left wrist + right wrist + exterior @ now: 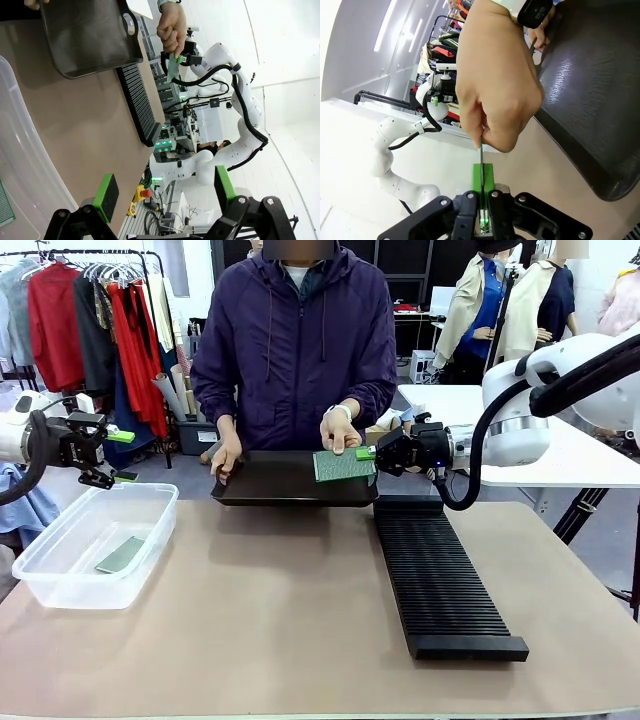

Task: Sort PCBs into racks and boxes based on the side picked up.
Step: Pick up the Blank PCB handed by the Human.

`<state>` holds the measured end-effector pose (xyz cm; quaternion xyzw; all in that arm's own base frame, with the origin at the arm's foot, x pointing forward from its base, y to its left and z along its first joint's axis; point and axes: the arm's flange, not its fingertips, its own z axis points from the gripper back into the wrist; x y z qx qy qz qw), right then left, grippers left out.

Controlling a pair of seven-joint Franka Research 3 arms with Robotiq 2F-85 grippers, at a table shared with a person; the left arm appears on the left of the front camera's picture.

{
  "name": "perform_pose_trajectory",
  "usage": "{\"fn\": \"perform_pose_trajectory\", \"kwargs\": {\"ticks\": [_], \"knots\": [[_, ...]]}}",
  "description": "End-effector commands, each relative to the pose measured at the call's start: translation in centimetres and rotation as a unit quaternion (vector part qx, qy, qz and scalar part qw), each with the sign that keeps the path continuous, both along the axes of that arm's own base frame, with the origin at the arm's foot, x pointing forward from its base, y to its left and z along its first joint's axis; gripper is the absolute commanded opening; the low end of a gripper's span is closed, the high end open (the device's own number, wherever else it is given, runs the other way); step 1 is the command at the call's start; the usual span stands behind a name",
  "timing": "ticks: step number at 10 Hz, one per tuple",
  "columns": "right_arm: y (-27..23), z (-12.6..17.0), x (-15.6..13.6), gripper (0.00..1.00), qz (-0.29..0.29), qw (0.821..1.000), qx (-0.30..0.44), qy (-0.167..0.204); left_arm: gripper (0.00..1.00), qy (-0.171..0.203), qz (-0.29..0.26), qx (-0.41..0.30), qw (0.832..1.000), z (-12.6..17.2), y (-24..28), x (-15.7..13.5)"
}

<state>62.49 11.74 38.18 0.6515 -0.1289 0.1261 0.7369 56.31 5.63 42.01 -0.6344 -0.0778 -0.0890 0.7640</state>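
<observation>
Over the table, right fingers clamp a PCB edge; left fingers gape wide, empty.

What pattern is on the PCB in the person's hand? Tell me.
A fine dotted grid on pale green covers the PCB; the front view shows it best.

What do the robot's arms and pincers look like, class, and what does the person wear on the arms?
The left arm and right arm are rounded white shells; a black cable loops along the right one. The left pincer and right pincer are black with bright green pads. The person wears long purple jacket sleeves and a white-strapped wristwatch.
</observation>
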Motion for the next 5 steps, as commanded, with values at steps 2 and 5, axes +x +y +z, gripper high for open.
{"fn": "perform_pose_trajectory", "kwargs": {"ticks": [2,5], "knots": [[1.2,0.5,1.2,0.0,0.028,1.0,-0.007,0.008,1.0,-0.001,-0.001,0.0,1.0,0.2,0.1,0.0],[0.3,-0.1,0.2,0.0,0.002,1.0,0.0,0.001,1.0,-0.001,-0.001,0.0,1.0,0.2,0.1,0.0]]}}
